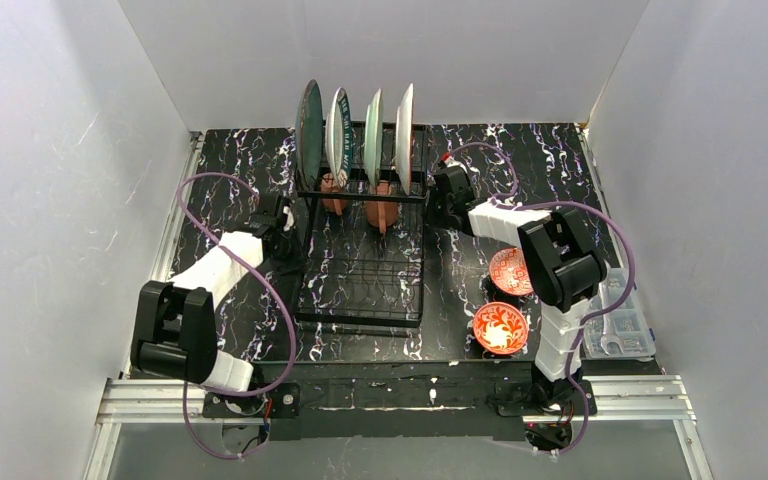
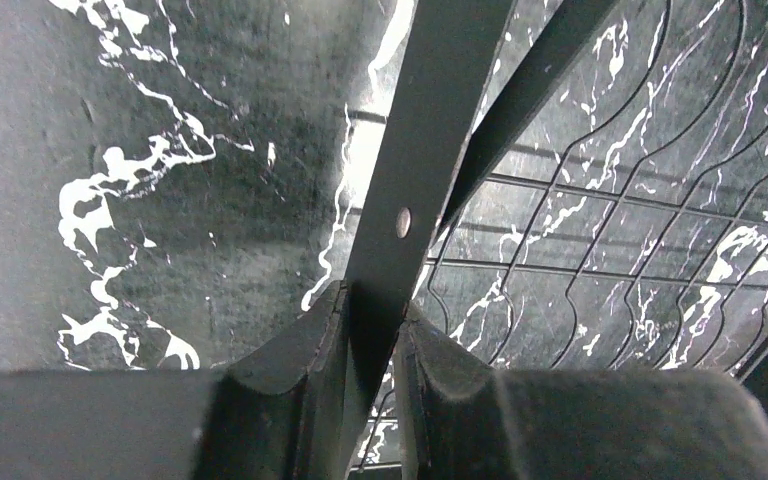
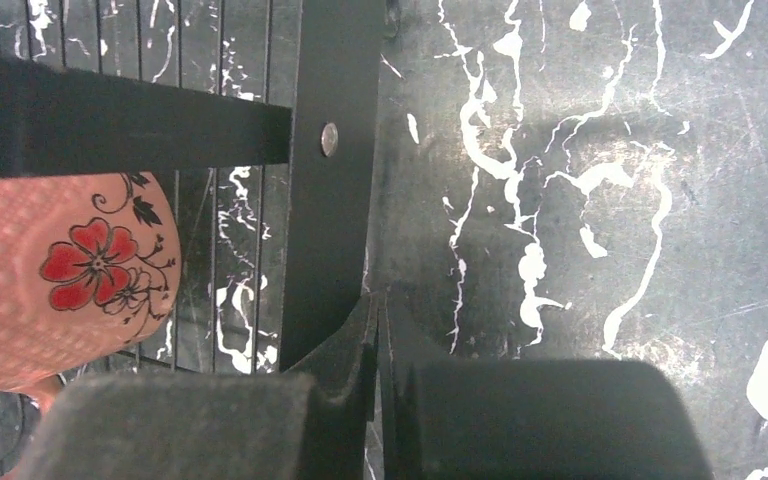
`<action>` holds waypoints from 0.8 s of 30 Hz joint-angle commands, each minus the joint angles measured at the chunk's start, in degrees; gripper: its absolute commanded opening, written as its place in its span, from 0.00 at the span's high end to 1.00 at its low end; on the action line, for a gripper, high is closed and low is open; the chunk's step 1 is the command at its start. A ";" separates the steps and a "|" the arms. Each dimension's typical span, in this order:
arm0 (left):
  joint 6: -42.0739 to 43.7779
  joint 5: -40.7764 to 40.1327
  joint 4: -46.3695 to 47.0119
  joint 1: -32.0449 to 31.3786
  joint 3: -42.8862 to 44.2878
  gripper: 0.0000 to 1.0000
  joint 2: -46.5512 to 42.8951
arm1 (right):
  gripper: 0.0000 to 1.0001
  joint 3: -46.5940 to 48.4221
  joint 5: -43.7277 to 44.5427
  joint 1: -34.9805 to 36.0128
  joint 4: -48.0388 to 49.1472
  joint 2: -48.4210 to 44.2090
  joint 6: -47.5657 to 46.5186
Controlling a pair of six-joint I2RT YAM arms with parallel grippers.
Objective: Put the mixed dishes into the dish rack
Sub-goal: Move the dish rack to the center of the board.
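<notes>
Nearest me, two red-patterned bowls (image 1: 500, 328) sit on the bench (image 1: 460, 150) to the right of the rack (image 1: 360, 321), one behind the other. Both are outside the rack. A clear box (image 1: 622, 322) lies further right, well apart from the rack.

My left gripper (image 2: 370, 305) is at the rack's left side. It is narrowed onto a flat frame bar (image 2: 400, 180), with one finger against each face of the bar, so I am holding the rack itself. The wire grid of the rack's base shows just past my fingers.

My right gripper (image 3: 380, 305) is at the rack's right side, toward its far end. Its fingers are pressed together with only a dark sliver between them and nothing in the gap. It sits just beside the rack's upright post (image 3: 335, 200). One finger overlaps the post's foot, but I cannot tell whether it touches.

Inside the rack, past that post, a flowered terracotta mug sits just under the crossbar. From above, both mugs (image 1: 382, 212) are on the grid below the plates, and I cannot tell whether they stand or lie.

Farthest off, four plates (image 1: 309, 135) stand on edge in the slots at the rack's far end, side by side and apart. The dark teal one is leftmost.
</notes>
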 commanded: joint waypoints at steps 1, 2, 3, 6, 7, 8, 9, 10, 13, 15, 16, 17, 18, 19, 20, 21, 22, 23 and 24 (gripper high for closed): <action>-4.35 5.23 -4.47 -0.19 -1.15 1.00 -5.77 | 0.90 0.62 -1.45 0.21 1.22 -6.25 -1.55; -4.43 5.45 -4.31 -0.15 -1.33 1.00 -6.07 | 0.87 0.03 -0.98 0.21 0.59 -7.06 -1.89; -4.53 5.67 -4.06 -0.14 -1.60 1.00 -6.29 | 0.84 -0.70 -0.46 0.21 -0.06 -8.21 -2.13; -5.29 5.47 -3.23 -0.14 -2.93 1.00 -7.27 | 0.78 -3.75 0.97 0.21 -1.15 -12.49 -2.47; -5.59 5.26 -2.77 -0.13 -3.60 1.00 -7.81 | 0.77 -4.90 1.24 0.21 -1.39 -14.47 -2.35; -5.86 5.16 -2.25 -0.14 -4.21 1.00 -8.36 | 0.76 -5.87 1.49 0.21 -1.46 -15.61 -2.32; -6.08 5.07 -1.80 -0.14 -4.77 1.00 -8.93 | 0.74 -6.97 1.63 0.21 -2.26 -17.65 -2.28; -6.25 4.90 -1.51 -0.14 -5.29 1.00 -9.60 | 0.73 -7.92 1.46 0.21 -3.35 -19.08 -2.23; -6.82 4.18 -0.64 -0.14 -6.52 1.00 -11.70 | 0.69 -10.60 0.47 0.29 -5.51 -23.61 -2.14; -6.95 4.20 -0.45 -0.14 -6.82 1.00 -12.43 | 0.63 -12.00 -0.97 0.45 -7.63 -26.48 -2.18; -7.04 4.56 -0.33 -0.14 -6.99 1.00 -12.71 | 0.62 -12.51 -1.22 0.73 -9.18 -28.12 -2.20; -7.27 5.05 -0.17 -0.14 -7.19 1.00 -12.93 | 0.62 -13.12 -1.29 1.06 -10.37 -29.76 -2.14; -7.49 5.57 0.13 -0.14 -7.46 1.00 -13.21 | 0.61 -13.83 -1.66 1.47 -11.15 -31.72 -2.20; -7.71 6.07 0.59 -0.14 -7.75 1.00 -13.49 | 0.61 -14.41 -2.26 1.90 -12.46 -33.58 -2.21; -7.89 6.17 0.86 -0.14 -8.10 1.00 -13.77 | 0.60 -14.83 -2.19 2.37 -13.70 -35.04 -2.15; -8.08 6.25 1.27 -0.14 -8.50 1.00 -14.14 | 0.60 -15.04 -2.06 2.98 -15.14 -36.50 -2.12; -8.26 6.46 1.75 -0.14 -8.95 1.00 -14.44 | 0.59 -15.15 -2.04 3.66 -16.58 -37.59 -2.20; -8.43 6.64 2.04 -0.12 -9.31 1.00 -14.64 | 0.58 -15.29 -2.16 4.43 -17.94 -38.63 -2.19; -8.68 6.89 2.27 -0.14 -9.46 1.00 -14.72 | 0.57 -15.28 -2.15 5.59 -19.07 -39.74 -2.06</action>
